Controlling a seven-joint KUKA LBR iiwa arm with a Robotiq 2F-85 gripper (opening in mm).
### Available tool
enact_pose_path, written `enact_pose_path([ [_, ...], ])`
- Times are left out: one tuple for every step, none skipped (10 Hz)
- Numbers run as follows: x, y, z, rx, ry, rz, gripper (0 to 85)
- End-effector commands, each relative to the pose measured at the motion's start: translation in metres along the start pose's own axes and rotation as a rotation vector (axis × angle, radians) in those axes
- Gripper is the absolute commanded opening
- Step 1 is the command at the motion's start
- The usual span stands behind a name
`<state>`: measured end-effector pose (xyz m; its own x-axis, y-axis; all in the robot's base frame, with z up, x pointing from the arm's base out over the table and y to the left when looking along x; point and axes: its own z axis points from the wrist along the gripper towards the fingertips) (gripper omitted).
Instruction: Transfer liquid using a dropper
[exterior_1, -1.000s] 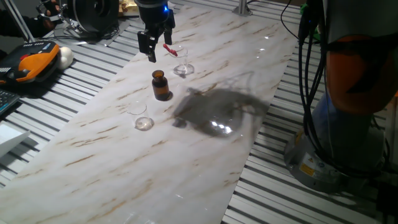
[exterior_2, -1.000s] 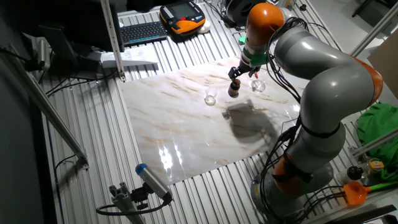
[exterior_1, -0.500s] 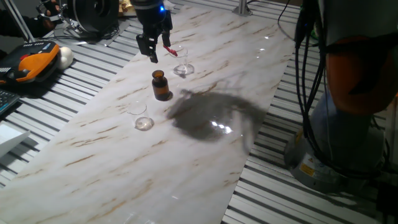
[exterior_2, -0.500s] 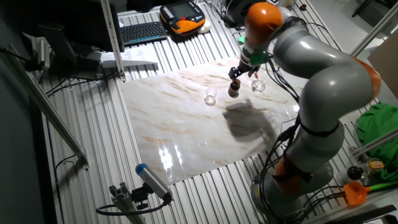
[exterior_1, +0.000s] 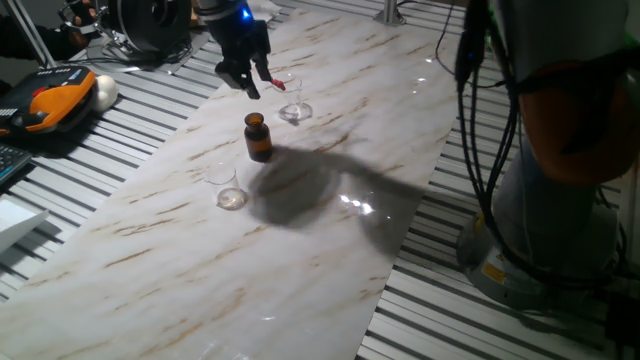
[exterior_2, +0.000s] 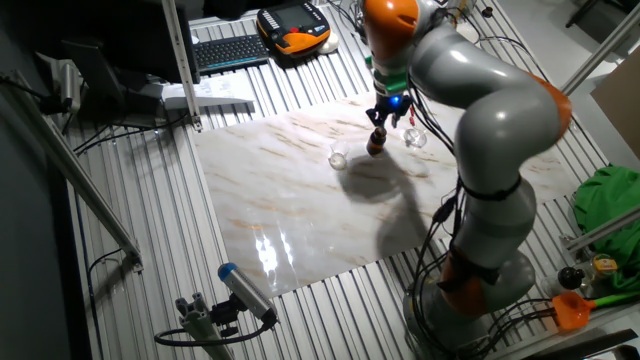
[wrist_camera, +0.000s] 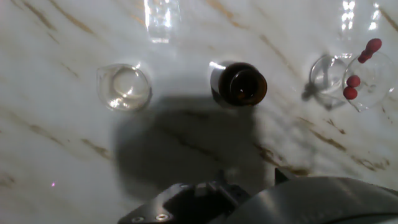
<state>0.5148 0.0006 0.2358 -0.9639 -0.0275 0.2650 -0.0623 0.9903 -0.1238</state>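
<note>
A brown glass bottle (exterior_1: 259, 137) stands open on the marble sheet (exterior_1: 330, 250); it also shows in the other fixed view (exterior_2: 375, 145) and from above in the hand view (wrist_camera: 239, 85). A small clear beaker (exterior_1: 228, 187) stands to its left (wrist_camera: 124, 87). A second clear beaker (exterior_1: 293, 103) holds a dropper with a red bulb (exterior_1: 273, 80), also in the hand view (wrist_camera: 356, 79). My gripper (exterior_1: 247, 78) hangs above the bottle, open and empty. Its fingertips show at the bottom edge of the hand view.
An orange and black device (exterior_1: 45, 100) lies on the slatted table at the left. A keyboard (exterior_2: 230, 50) and the same orange device (exterior_2: 295, 25) lie at the back in the other fixed view. The robot base (exterior_1: 560, 200) and cables stand to the right.
The arm has swung and its shadow has slid left across the sheet. The gripper has turned slightly in place above the bottle. The bottle, beakers and dropper have not moved.
</note>
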Motion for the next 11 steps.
enact_pose_path([
  [0.0, -0.0001, 0.0, 0.0, 0.061, -0.005, 0.0],
  [0.0, -0.0001, -0.0001, -0.001, 0.061, -0.007, 0.0],
  [0.0, -0.0003, 0.0, -0.002, 0.061, -0.009, 0.0],
  [0.0003, -0.001, 0.0002, -0.012, 0.056, -0.012, 0.0],
  [0.0004, -0.0045, -0.0002, -0.046, 0.049, 0.001, 0.0],
  [0.0005, -0.0059, -0.0003, -0.059, 0.047, -0.005, 0.0],
  [0.0004, -0.0058, -0.0004, -0.057, 0.05, -0.015, 0.0],
  [0.0004, -0.0058, -0.0004, -0.057, 0.05, -0.016, 0.0],
  [0.0004, -0.0058, -0.0005, -0.057, 0.05, -0.01, 0.0],
  [0.0004, -0.0058, -0.0004, -0.055, 0.05, -0.014, 0.0],
  [0.0004, -0.0058, -0.0004, -0.057, 0.05, -0.021, 0.0],
])
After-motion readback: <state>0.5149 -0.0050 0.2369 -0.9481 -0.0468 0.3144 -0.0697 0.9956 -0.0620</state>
